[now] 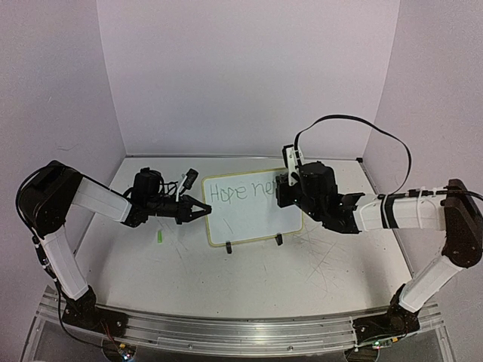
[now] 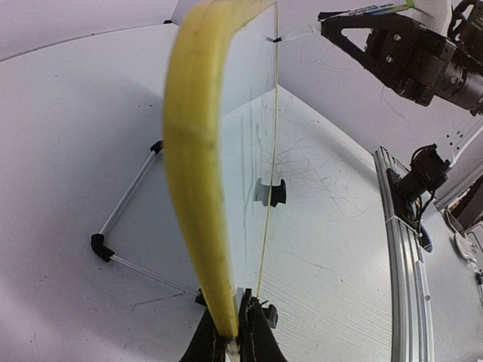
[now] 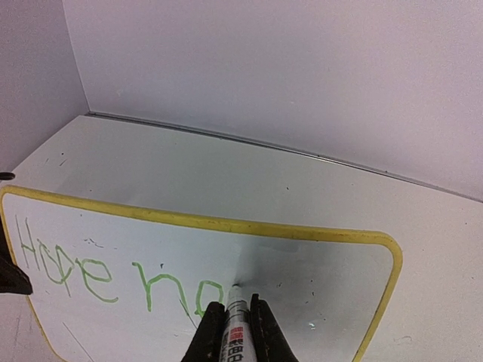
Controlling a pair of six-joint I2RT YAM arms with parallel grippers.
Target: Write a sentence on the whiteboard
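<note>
The whiteboard (image 1: 253, 220) stands tilted on two black clip feet at the table's middle. My left gripper (image 1: 204, 210) is shut on its left edge; in the left wrist view the yellow rim (image 2: 198, 151) runs up from between the closed jaws of that gripper (image 2: 234, 343). My right gripper (image 3: 235, 332) is shut on a white marker (image 3: 236, 320) whose tip touches the board (image 3: 324, 264). The sentence (image 3: 90, 275) in green reads "Hope ne", and the marker tip sits at the end of the last letter. From above, the right gripper (image 1: 281, 188) covers the end of the writing (image 1: 241, 191).
A small green piece (image 1: 160, 237), perhaps the marker's cap, lies on the table left of the board. A wire stand (image 2: 128, 226) props the board from behind. White walls close in the back and both sides. A metal rail (image 1: 226, 332) runs along the near edge.
</note>
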